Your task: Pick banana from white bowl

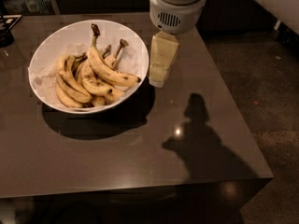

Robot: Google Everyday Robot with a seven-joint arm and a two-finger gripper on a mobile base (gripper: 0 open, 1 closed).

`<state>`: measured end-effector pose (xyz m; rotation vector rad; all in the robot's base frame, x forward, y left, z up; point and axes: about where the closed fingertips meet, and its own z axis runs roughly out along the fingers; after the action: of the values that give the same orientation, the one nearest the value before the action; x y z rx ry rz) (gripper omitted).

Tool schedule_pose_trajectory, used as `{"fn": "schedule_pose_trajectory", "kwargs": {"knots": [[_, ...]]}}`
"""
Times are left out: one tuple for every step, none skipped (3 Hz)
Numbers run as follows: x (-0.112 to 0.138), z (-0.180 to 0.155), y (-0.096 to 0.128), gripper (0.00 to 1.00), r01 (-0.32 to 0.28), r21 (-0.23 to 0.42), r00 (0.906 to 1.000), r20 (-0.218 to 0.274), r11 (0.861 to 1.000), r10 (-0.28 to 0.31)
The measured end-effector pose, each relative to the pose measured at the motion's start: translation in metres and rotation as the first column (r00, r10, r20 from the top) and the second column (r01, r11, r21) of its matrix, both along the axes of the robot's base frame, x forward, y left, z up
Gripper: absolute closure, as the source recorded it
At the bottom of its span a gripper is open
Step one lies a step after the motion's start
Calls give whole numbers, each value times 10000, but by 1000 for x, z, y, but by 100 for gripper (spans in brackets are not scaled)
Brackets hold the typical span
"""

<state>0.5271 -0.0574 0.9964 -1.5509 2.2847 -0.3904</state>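
Note:
The white bowl (51,48) stands on the dark table at the upper left and holds several yellow bananas. The banana (105,69) lies on top of the pile, long and curved, brown-speckled, its stem with a dark cap pointing to the far rim and its browned tip toward the right rim. My gripper (158,80) hangs from the white wrist at top centre, just right of the bowl's right rim, above the table. Its pale yellow fingers point down, apart from the banana.
The brown table (140,157) ends at its right edge and its front edge, with speckled floor to the right. A dark object (5,31) sits at the far left edge. My arm's shadow falls on the table right of centre.

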Motion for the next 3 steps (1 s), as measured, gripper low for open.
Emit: {"fn": "schedule_pose_trajectory", "kwargs": {"knots": [[6,-1,19,0,390,-190,9992,31,9991,-389],[0,4,39,0,-162,-245,9992,-378,9996,153],[-5,20,54,0,-1324,-14,9898,-535,9912,1322]]}}
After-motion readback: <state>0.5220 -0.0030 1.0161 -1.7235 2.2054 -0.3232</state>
